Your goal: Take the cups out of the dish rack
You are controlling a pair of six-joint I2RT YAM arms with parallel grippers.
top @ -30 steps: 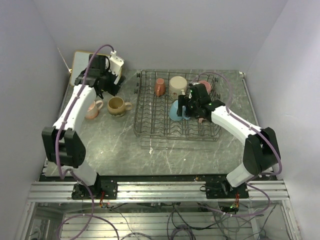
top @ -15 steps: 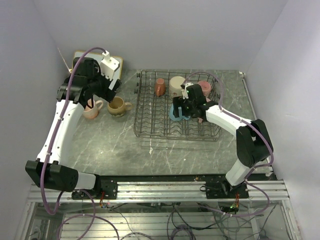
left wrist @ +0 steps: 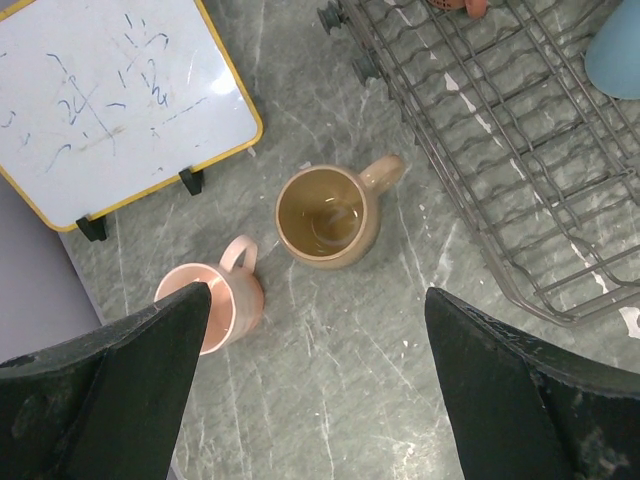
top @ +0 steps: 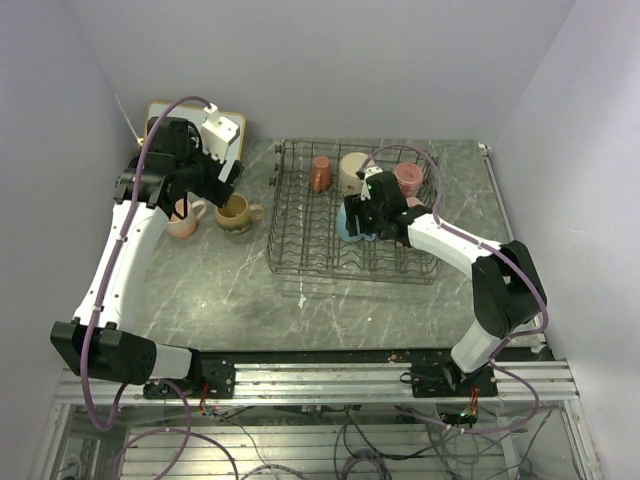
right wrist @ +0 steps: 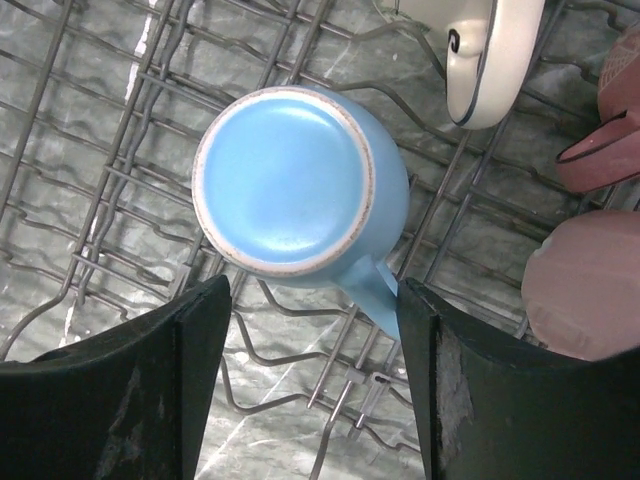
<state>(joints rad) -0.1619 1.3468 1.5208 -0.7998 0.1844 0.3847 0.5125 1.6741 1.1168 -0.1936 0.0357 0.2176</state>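
Observation:
The dark wire dish rack point(top: 300, 268) stands mid-table. It holds a salmon cup point(top: 320, 173), a cream cup point(top: 355, 170), a pink cup point(top: 408, 178) and an upside-down light blue cup point(top: 346, 228). My right gripper point(top: 360, 215) is open just above the blue cup point(right wrist: 290, 180), fingers point(right wrist: 140, 400) on either side of its handle end, not touching it. A pink cup point(top: 183, 218) and a tan cup point(top: 234, 212) stand upright on the table left of the rack. My left gripper point(top: 213, 183) is open and empty above them point(left wrist: 325, 215).
A wood-framed whiteboard point(top: 165, 115) leans at the back left, also in the left wrist view point(left wrist: 110, 90). The rack's corner point(left wrist: 500, 150) lies right of the tan cup. Two more pink cups point(right wrist: 585, 285) sit to the right of the blue one.
My left arm has drawn back and its gripper has risen a little above the two table cups. My right gripper has shifted slightly left and down over the blue cup.

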